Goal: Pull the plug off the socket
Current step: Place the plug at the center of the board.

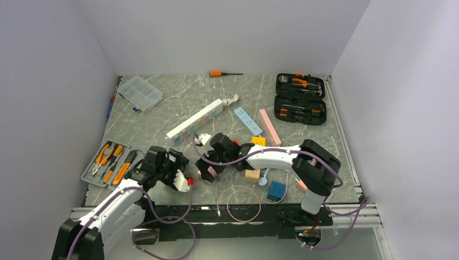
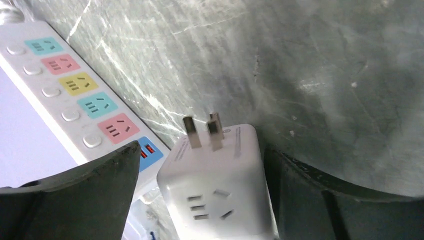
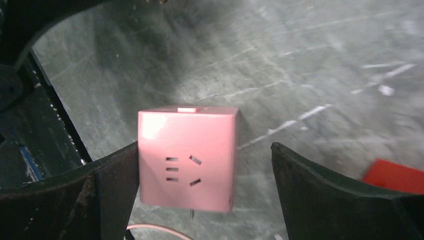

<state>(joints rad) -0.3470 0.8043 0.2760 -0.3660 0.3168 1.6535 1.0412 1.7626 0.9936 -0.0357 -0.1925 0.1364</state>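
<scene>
Item one, the white plug cube (image 2: 215, 185): square body, two flat metal prongs fully bare and seated in nothing, an outlet pattern on the face turned to the left wrist camera. Item two, the pink socket cube (image 3: 187, 160): same shape, outlet holes on the face turned to the right wrist camera, a small tab on its upper edge. Plug and socket were apart, each at its own arm.

The plug sat between the fingers of the left gripper (image 2: 201, 150). It touched the finger at the right of that view, and a narrow slit showed against the other. It was not clamped.

The right gripper (image 3: 205, 146) stood wide. The socket rested against the finger at the left of its view, and the opposite finger was well clear, so nothing was gripped.

The top view alone gave the layout. A pink cable (image 1: 243, 203) was looped at the near edge of the table (image 1: 162, 108), and both grippers were close together just beyond it. The cubes themselves were barely legible there.

Farther off lay a long power strip (image 1: 195, 122); the left wrist view resolved its coloured outlets. An open tool case (image 1: 300, 99) lay at the far right corner
</scene>
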